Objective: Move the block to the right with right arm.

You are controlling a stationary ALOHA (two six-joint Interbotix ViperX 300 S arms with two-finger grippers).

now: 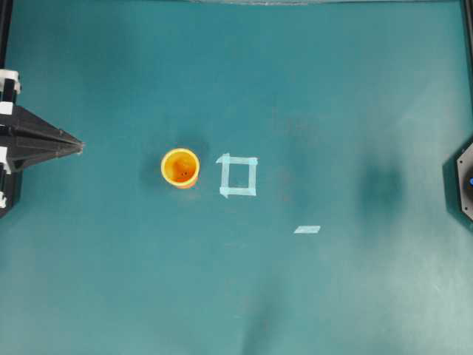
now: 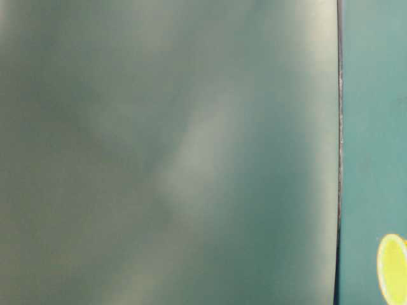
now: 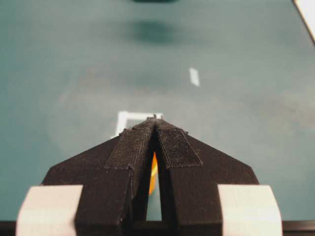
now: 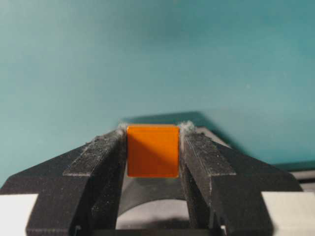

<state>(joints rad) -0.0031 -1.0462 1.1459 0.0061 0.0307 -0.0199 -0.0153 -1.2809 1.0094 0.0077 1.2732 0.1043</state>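
The cup (image 1: 180, 168) stands just left of the tape square (image 1: 238, 176) on the table (image 1: 332, 89).

Place: robot lab bench, staged for testing.
Surface: plain teal table (image 1: 332, 74), bare but for markers.
Markers: pale tape square (image 1: 238, 176) near centre; short tape strip (image 1: 307, 229) to its right.
Props: single orange cup (image 1: 180, 168) just left of the square.
Fixtures: black arm base (image 1: 464, 185) at far right edge.

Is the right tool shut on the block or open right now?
Shut on it: in the right wrist view the right tool has both fingers pressed against the sides of the block.
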